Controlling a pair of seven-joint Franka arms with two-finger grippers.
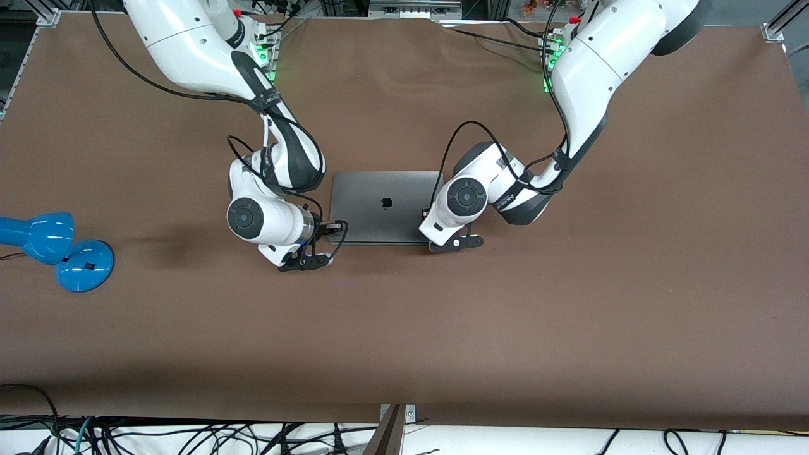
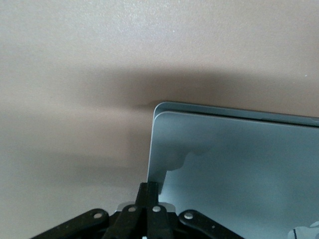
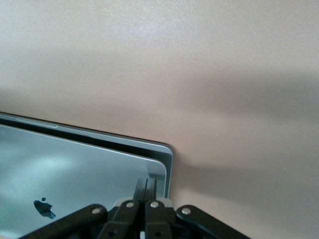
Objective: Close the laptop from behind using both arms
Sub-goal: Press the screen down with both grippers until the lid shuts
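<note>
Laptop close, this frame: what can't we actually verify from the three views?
- Front view: whether the laptop is fully shut; seen from above, only its lid shows.
- Front view: left gripper and right gripper tips, hidden under their own wrists.
- Both wrist views: keyboard and screen, covered by the lid, which is nearly down with a thin gap left.
- Lamp: cut off by the front view's edge.

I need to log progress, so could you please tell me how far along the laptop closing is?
Nearly done: the laptop lid is folded almost flat, logo up. In hand: the left gripper and right gripper, fingers shut, press its two corners. Left: a thin gap between lid and base must close.
</note>
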